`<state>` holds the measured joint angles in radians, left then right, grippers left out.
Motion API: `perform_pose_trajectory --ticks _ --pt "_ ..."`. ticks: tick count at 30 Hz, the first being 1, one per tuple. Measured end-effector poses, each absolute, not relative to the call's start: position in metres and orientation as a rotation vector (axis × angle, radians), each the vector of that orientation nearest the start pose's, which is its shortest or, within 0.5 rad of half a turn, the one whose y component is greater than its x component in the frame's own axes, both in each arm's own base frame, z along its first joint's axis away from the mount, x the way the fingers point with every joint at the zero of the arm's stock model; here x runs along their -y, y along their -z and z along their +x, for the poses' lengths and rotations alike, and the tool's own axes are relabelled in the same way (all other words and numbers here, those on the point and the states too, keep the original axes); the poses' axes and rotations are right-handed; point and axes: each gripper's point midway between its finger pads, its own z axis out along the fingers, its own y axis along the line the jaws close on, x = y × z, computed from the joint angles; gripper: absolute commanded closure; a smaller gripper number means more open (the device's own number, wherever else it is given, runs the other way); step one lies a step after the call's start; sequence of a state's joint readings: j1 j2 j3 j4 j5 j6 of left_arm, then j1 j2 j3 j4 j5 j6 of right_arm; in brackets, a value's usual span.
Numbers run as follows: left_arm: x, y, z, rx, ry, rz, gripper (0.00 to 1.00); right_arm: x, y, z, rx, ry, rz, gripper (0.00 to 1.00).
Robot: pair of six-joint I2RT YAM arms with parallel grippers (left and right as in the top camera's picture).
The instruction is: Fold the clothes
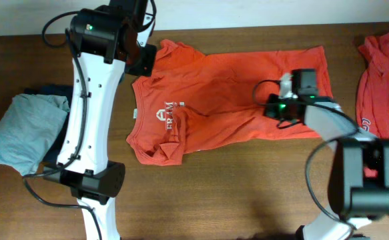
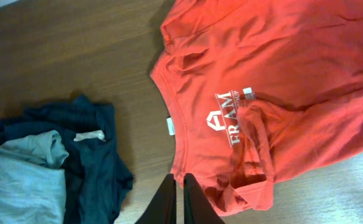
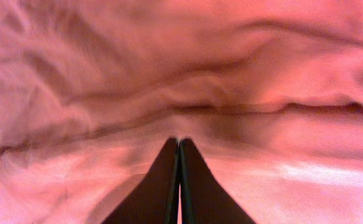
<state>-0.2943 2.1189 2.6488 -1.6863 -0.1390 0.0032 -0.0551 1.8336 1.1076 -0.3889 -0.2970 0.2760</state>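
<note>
Orange-red T-shirt (image 1: 221, 100) just under closed right jaws

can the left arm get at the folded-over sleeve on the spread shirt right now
Probably yes. The sleeve lies uncovered at the collar end of the shirt, and nothing stands between it and the shut left tool. The right tool sits farther along the shirt, well clear.

Orange T-shirt (image 1: 234, 93) spread out, grey garment (image 1: 21, 130) left
</note>
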Motion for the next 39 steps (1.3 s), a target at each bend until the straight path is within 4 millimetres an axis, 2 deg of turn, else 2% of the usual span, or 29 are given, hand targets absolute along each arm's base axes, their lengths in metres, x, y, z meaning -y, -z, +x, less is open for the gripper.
perform_pose_trajectory --ticks 5,6,7,9,11,13,18,20,22,28,31,39 --pt "0.095 -0.287 0.432 -2.693 -0.067 0.340 0.92 0.007 -0.081 0.414 -2.588 -0.432 0.413 0.91" --pt "0.094 -0.284 0.436 -2.694 -0.048 0.344 0.97 0.013 -0.090 0.410 -2.577 -0.425 0.428 0.91" --pt "0.093 -0.274 0.442 -2.709 -0.025 0.348 0.99 0.019 -0.101 0.404 -2.568 -0.419 0.449 0.91" --pt "0.091 -0.252 0.454 -2.739 -0.006 0.346 0.99 0.024 -0.107 0.389 -2.596 -0.420 0.499 0.91" --pt "0.091 -0.222 0.467 -2.780 0.017 0.357 0.99 0.025 -0.105 0.372 -2.648 -0.429 0.555 0.91" --pt "0.092 -0.177 0.475 -2.861 0.043 0.375 1.00 0.025 -0.099 0.360 -2.698 -0.435 0.599 0.91" --pt "0.093 -0.075 0.474 -3.049 0.071 0.415 1.00 0.027 -0.088 0.340 -2.787 -0.401 0.661 0.92" --pt "0.094 -0.056 0.475 -3.067 0.080 0.418 1.00 0.029 -0.087 0.338 -2.793 -0.386 0.667 0.92" --pt "0.098 -0.045 0.481 -3.052 0.107 0.421 1.00 0.029 -0.086 0.336 -2.802 -0.375 0.672 0.92" --pt "0.103 -0.028 0.490 -3.022 0.195 0.408 0.99 0.032 -0.085 0.333 -2.812 -0.349 0.681 0.91" --pt "0.099 -0.005 0.489 -3.058 0.200 0.395 0.99 0.040 -0.084 0.333 -2.811 -0.287 0.693 0.91" --pt "0.080 -0.002 0.495 -3.058 0.218 0.334 1.00 0.080 -0.081 0.331 -2.748 -0.147 0.865 0.90"
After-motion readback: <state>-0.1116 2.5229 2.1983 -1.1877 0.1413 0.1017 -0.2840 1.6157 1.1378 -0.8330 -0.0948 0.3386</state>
